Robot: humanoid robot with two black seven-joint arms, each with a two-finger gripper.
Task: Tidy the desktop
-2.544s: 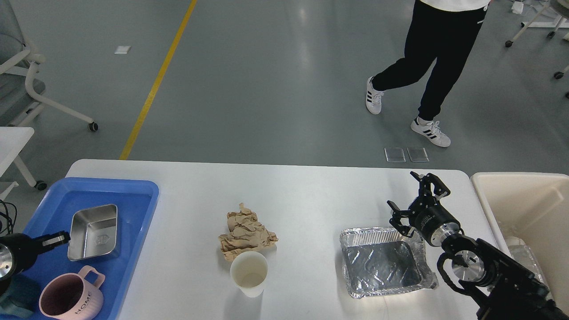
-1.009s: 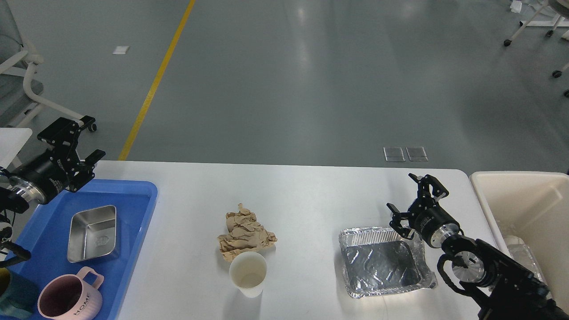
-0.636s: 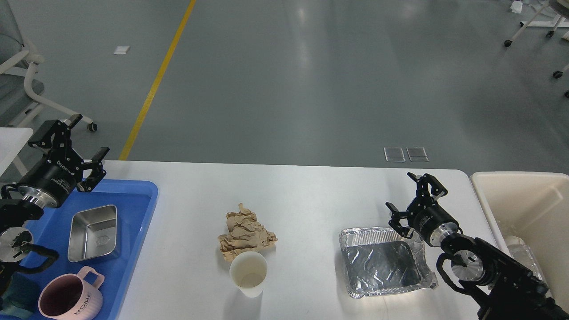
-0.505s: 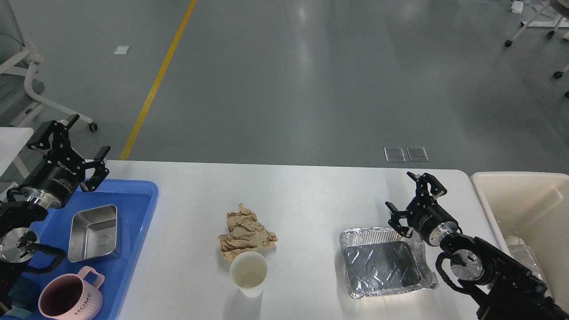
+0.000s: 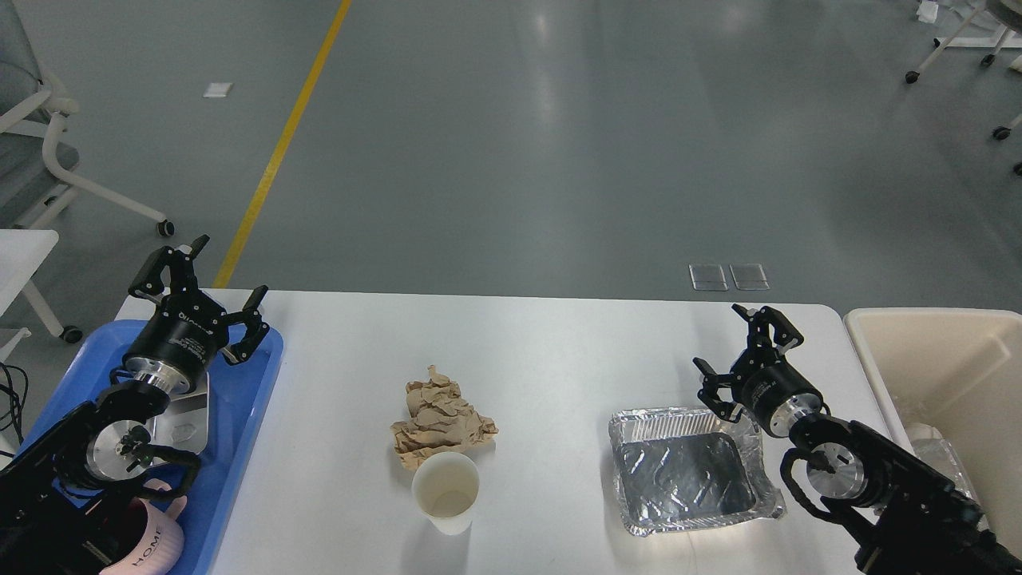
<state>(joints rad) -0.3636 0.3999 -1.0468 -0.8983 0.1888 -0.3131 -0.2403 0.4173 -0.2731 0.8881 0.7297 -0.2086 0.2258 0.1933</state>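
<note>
The bench (image 5: 559,351) is a white rectangular top with rounded corners, its long axis running left to right across the view and its far long edge facing the grey floor. A blue tray (image 5: 259,383) sits on its left end, holding a steel container (image 5: 188,419) and a pink mug (image 5: 156,543), both partly hidden by the left arm. Near the middle of the front edge a crumpled brown paper (image 5: 441,419) touches a white paper cup (image 5: 445,491). Toward the right end lies a foil tray (image 5: 687,471), and a cream bin (image 5: 942,375) stands just beside the right edge.

The left gripper (image 5: 200,283) rises over the far left corner, above the tray's far rim, fingers spread apart and empty. The right gripper (image 5: 746,351) points up and away near the far right corner, seemingly just behind the foil tray; its fingers are also spread, holding nothing.
</note>
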